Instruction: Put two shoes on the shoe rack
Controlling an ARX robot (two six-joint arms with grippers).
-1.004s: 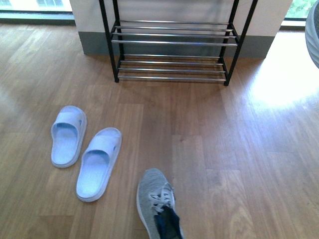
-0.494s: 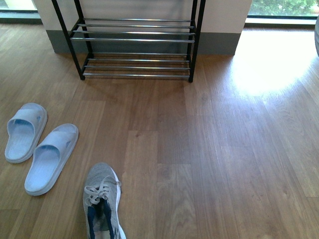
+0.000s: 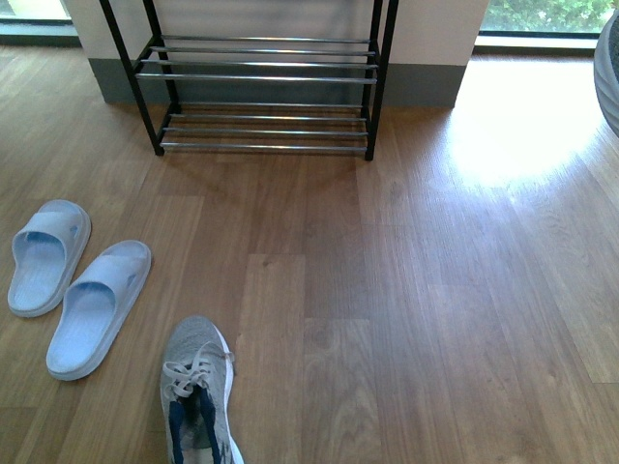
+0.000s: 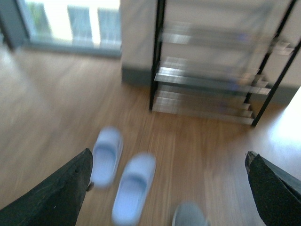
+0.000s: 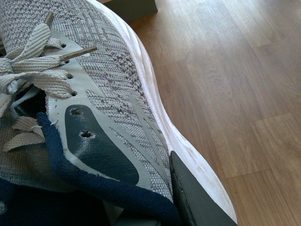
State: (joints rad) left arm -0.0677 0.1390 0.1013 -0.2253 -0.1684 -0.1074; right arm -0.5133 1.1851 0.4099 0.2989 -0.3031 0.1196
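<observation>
One grey knit sneaker with a white sole lies on the wood floor at the near edge of the front view, toe pointing away. It shows blurred in the left wrist view as the sneaker. The other grey sneaker fills the right wrist view. My right gripper is shut on its navy-lined side wall, one finger pressed outside above the sole. The shoe rack stands at the far wall, its chrome bars bare. My left gripper hangs open over the floor, holding nothing.
Two light blue slippers lie left of the floor sneaker. A grey rounded shape juts in at the front view's right edge. Sunlit floor lies right of the rack. The left wrist view is motion-blurred.
Two seconds ago the rack, slippers and floor sneaker sat further right in the front view; they shifted left. Over the last half second almost nothing in the front view moved.
</observation>
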